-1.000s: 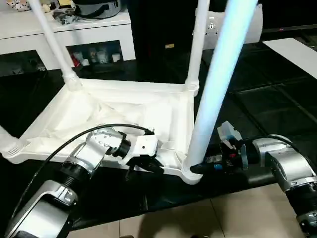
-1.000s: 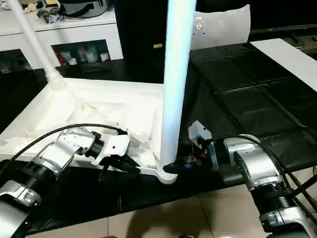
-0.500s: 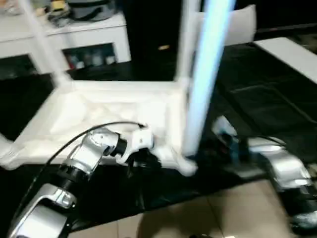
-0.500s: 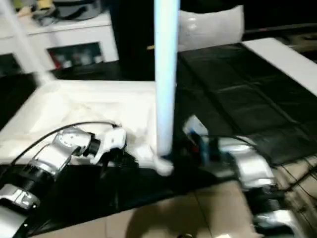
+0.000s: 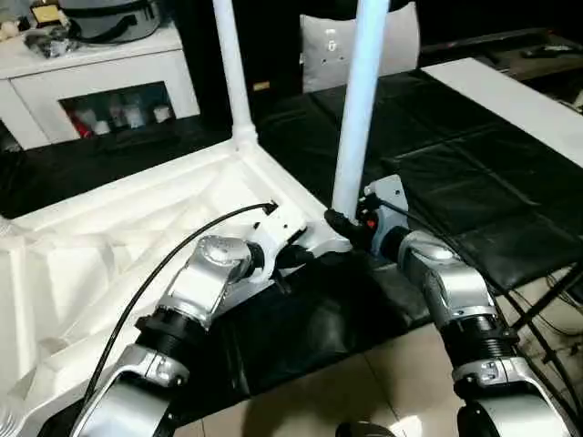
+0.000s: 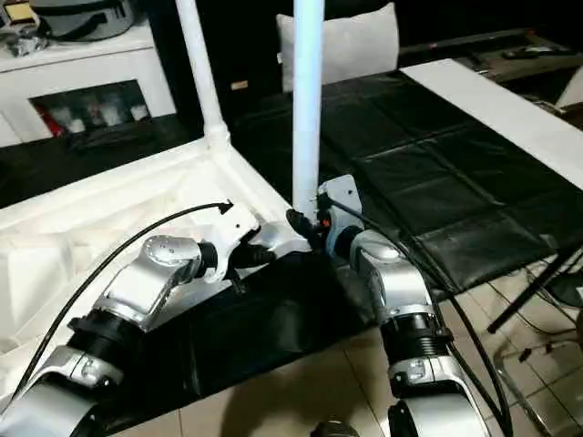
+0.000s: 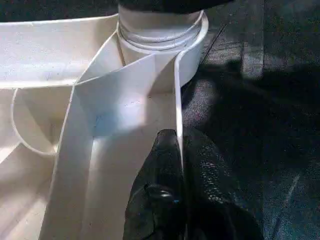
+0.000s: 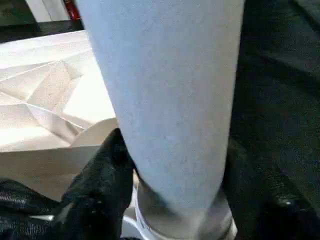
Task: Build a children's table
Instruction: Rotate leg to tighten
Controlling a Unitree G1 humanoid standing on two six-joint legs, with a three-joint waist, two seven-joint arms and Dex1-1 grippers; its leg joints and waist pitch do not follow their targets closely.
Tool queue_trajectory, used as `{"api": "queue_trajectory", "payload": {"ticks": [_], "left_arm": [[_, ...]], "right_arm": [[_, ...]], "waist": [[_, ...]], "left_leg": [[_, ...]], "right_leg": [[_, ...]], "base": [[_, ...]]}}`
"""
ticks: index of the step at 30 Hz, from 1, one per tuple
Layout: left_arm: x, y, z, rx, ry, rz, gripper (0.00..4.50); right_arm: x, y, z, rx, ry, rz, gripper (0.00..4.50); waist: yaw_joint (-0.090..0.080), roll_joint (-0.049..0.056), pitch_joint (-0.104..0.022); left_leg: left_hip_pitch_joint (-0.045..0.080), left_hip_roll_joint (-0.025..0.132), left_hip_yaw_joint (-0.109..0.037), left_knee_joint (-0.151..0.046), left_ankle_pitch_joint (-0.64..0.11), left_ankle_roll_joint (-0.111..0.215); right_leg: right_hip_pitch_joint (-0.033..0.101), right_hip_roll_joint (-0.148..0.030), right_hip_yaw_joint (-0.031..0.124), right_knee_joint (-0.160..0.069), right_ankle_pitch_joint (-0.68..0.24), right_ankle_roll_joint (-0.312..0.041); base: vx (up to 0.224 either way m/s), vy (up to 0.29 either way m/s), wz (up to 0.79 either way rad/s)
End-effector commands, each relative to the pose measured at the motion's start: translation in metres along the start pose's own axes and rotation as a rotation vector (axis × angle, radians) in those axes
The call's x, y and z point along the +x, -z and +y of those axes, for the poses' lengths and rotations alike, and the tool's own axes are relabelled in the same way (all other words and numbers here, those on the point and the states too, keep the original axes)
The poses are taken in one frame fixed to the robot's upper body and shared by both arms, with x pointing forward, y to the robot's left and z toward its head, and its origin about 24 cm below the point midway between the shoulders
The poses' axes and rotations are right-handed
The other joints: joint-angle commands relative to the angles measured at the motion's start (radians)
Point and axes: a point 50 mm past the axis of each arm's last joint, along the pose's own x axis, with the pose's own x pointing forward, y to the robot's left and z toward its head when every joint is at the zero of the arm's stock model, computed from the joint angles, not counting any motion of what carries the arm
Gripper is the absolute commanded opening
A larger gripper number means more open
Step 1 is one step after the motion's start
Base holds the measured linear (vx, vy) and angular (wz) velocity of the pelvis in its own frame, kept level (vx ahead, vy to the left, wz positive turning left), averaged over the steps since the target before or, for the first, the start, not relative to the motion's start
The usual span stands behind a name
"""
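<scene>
The children's table top (image 5: 109, 246) lies upside down on black mats, its ribbed underside facing up. Two white legs stand upright in corner sockets, a far one (image 5: 230, 73) and a near one (image 5: 357, 118). My left gripper (image 5: 296, 256) is shut on the top's thin rim wall (image 7: 176, 100) beside the near socket, one finger (image 7: 160, 170) on each side. My right gripper (image 5: 342, 223) is closed around the base of the near leg (image 8: 165, 90), with a black finger (image 8: 107, 175) pressed against each side just above the socket.
A white cabinet (image 5: 100, 82) with glass doors stands at the back left, a grey bag (image 5: 100, 18) on top. A white cushion (image 5: 392, 41) and a white board (image 5: 510, 91) lie beyond the black mats (image 5: 474, 173). Tiled floor (image 5: 364, 382) lies in front; metal stand legs (image 6: 537, 282) rise at right.
The whole view has shifted. The table top now lies at a different angle on the mats, its near corner with the leg farther from me. Both grippers stay at that corner.
</scene>
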Motion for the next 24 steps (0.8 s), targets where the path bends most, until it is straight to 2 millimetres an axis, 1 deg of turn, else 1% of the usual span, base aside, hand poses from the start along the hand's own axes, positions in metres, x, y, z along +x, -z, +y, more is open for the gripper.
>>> {"api": "queue_trajectory", "payload": {"ticks": [1, 2, 3, 4, 5, 6, 7, 8, 9, 10, 12, 13, 14, 15, 16, 17, 18, 19, 20, 23, 24], "left_arm": [[0.005, -0.023, -0.011, 0.085, 0.076, -0.089, 0.0], [0.003, -0.022, -0.01, 0.097, 0.082, -0.09, 0.0], [0.002, -0.021, -0.009, 0.099, 0.085, -0.09, 0.0], [-0.002, -0.018, -0.007, 0.123, 0.107, -0.083, 0.0], [-0.005, -0.015, -0.005, 0.138, 0.125, -0.071, 0.0], [-0.005, -0.015, -0.005, 0.138, 0.125, -0.071, 0.0], [-0.007, -0.014, -0.004, 0.145, 0.134, -0.066, 0.0], [-0.009, -0.012, -0.004, 0.167, 0.157, -0.058, 0.0], [-0.012, -0.01, -0.003, 0.193, 0.189, -0.044, 0.0], [-0.014, -0.008, -0.002, 0.215, 0.212, -0.036, 0.0], [-0.017, -0.005, -0.001, 0.244, 0.247, -0.011, 0.0], [-0.018, -0.004, 0.0, 0.248, 0.254, -0.006, 0.0], [-0.02, -0.002, 0.001, 0.271, 0.274, 0.006, 0.0], [-0.021, 0.0, 0.001, 0.286, 0.291, 0.021, 0.0], [-0.022, 0.001, 0.002, 0.296, 0.301, 0.03, 0.0], [-0.024, 0.002, 0.002, 0.323, 0.336, 0.036, 0.0], [-0.025, 0.003, 0.001, 0.34, 0.359, 0.039, 0.0], [-0.026, 0.004, 0.001, 0.344, 0.367, 0.04, 0.0], [-0.032, 0.008, 0.0, 0.382, 0.456, 0.065, 0.0], [-0.034, 0.01, 0.0, 0.403, 0.487, 0.089, 0.0], [-0.036, 0.011, 0.0, 0.416, 0.508, 0.099, 0.0]], "right_arm": [[0.008, 0.007, 0.023, 0.02, -0.138, 0.016, 3.04], [0.004, 0.007, 0.019, 0.014, -0.149, 0.01, 3.08], [0.003, 0.007, 0.019, 0.012, -0.154, 0.008, 3.08], [-0.005, 0.008, 0.013, -0.007, -0.193, 0.001, 3.23], [-0.013, 0.009, 0.009, -0.026, -0.234, -0.001, 3.36], [-0.013, 0.009, 0.009, -0.026, -0.234, -0.001, 3.46], [-0.016, 0.009, 0.008, -0.034, -0.252, -0.002, 3.5], [-0.021, 0.008, 0.005, -0.041, -0.275, -0.003, 3.59], [-0.028, 0.008, 0.001, -0.051, -0.31, -0.001, 3.69], [-0.033, 0.008, -0.002, -0.061, -0.33, 0.008, 3.69], [-0.04, 0.007, -0.007, -0.083, -0.371, 0.028, 3.98], [-0.042, 0.007, -0.007, -0.087, -0.379, 0.032, 3.98], [-0.045, 0.007, -0.01, -0.099, -0.397, 0.043, 4.11], [-0.048, 0.007, -0.011, -0.11, -0.419, 0.053, 4.11], [-0.05, 0.006, -0.012, -0.117, -0.432, 0.059, 4.2], [-0.054, 0.006, -0.013, -0.136, -0.463, 0.075, 4.3], [-0.056, 0.006, -0.014, -0.148, -0.483, 0.086, 4.41], [-0.057, 0.006, -0.014, -0.154, -0.491, 0.089, 4.47], [-0.066, 0.005, -0.012, -0.211, -0.605, 0.139, 4.47], [-0.07, 0.005, -0.011, -0.222, -0.658, 0.161, 4.47], [-0.072, 0.005, -0.01, -0.226, -0.687, 0.168, 4.47]], "waist": [[0.011, -0.014, -0.073], [0.015, -0.015, -0.073], [0.017, -0.015, -0.074], [0.023, -0.011, -0.072], [0.032, -0.013, -0.071], [0.034, -0.015, -0.07], [0.039, -0.013, -0.07], [0.046, -0.012, -0.068], [0.052, -0.012, -0.067], [0.057, -0.012, -0.067], [0.064, -0.011, -0.066], [0.069, -0.01, -0.068], [0.079, -0.011, -0.069], [0.082, -0.012, -0.069], [0.088, -0.012, -0.069], [0.091, -0.012, -0.07], [0.101, -0.012, -0.07], [0.102, -0.013, -0.07], [0.109, -0.014, -0.071], [0.116, -0.013, -0.07], [0.119, -0.016, -0.068]], "left_leg": [[-0.017, 0.045, -0.019, -0.065, -0.037, 0.15], [-0.019, 0.044, -0.018, -0.063, -0.01, 0.172], [-0.019, 0.043, -0.017, -0.061, -0.007, 0.177], [-0.016, 0.044, -0.016, -0.062, -0.01, 0.185], [-0.013, 0.045, -0.013, -0.061, -0.024, 0.189], [-0.013, 0.046, -0.013, -0.062, -0.029, 0.189], [-0.012, 0.047, -0.013, -0.063, -0.031, 0.186], [-0.01, 0.05, -0.013, -0.066, -0.049, 0.169], [-0.007, 0.05, -0.013, -0.067, -0.058, 0.163], [-0.007, 0.05, -0.013, -0.069, -0.071, 0.155], [-0.004, 0.053, -0.011, -0.07, -0.074, 0.145], [-0.003, 0.052, -0.012, -0.069, -0.073, 0.143], [-0.001, 0.054, -0.01, -0.069, -0.06, 0.138], [-0.001, 0.056, -0.01, -0.069, -0.053, 0.137], [-0.001, 0.055, -0.009, -0.068, -0.049, 0.14], [-0.002, 0.055, -0.008, -0.068, -0.043, 0.141], [0.0, 0.054, -0.007, -0.067, -0.042, 0.144], [-0.002, 0.054, -0.006, -0.067, -0.039, 0.145], [-0.002, 0.054, -0.006, -0.066, -0.041, 0.147], [-0.001, 0.057, -0.005, -0.066, -0.039, 0.15], [-0.002, 0.058, -0.004, -0.067, -0.045, 0.144]], "right_leg": [[0.075, -0.056, 0.056, -0.049, -0.245, -0.167], [0.076, -0.056, 0.055, -0.044, -0.212, -0.181], [0.077, -0.056, 0.055, -0.044, -0.208, -0.182], [0.075, -0.057, 0.056, -0.046, -0.215, -0.183], [0.074, -0.056, 0.057, -0.049, -0.231, -0.174], [0.074, -0.056, 0.058, -0.048, -0.236, -0.176], [0.073, -0.056, 0.058, -0.048, -0.243, -0.177], [0.072, -0.056, 0.058, -0.052, -0.275, -0.169], [0.072, -0.055, 0.058, -0.055, -0.289, -0.164], [0.072, -0.055, 0.06, -0.054, -0.297, -0.159], [0.069, -0.055, 0.063, -0.053, -0.29, -0.163], [0.069, -0.055, 0.062, -0.052, -0.286, -0.164], [0.068, -0.056, 0.064, -0.049, -0.264, -0.172], [0.069, -0.056, 0.066, -0.047, -0.255, -0.174], [0.069, -0.055, 0.066, -0.045, -0.248, -0.176], [0.069, -0.056, 0.067, -0.043, -0.242, -0.177], [0.068, -0.055, 0.066, -0.045, -0.245, -0.174], [0.07, -0.055, 0.067, -0.043, -0.241, -0.174], [0.07, -0.054, 0.066, -0.042, -0.243, -0.171], [0.066, -0.056, 0.068, -0.04, -0.245, -0.175], [0.067, -0.057, 0.069, -0.041, -0.262, -0.173]], "base": [[0.0, 0.0, 0.0], [0.0, 0.0, 0.0], [0.0, 0.0, 0.0], [0.0, 0.0, 0.0], [0.0, 0.0, 0.0], [0.0, 0.0, 0.0], [0.0, 0.0, 0.0], [0.0, 0.0, 0.0], [0.0, 0.0, 0.0], [0.0, 0.0, 0.0], [0.0, 0.0, 0.0], [0.0, 0.0, 0.0], [0.0, 0.0, 0.0], [0.0, 0.0, 0.0], [0.0, 0.0, 0.0], [0.0, 0.0, 0.0], [0.0, 0.0, 0.0], [0.0, 0.0, 0.0], [0.0, 0.0, 0.0], [0.0, 0.0, 0.0], [0.0, 0.0, 0.0]]}}
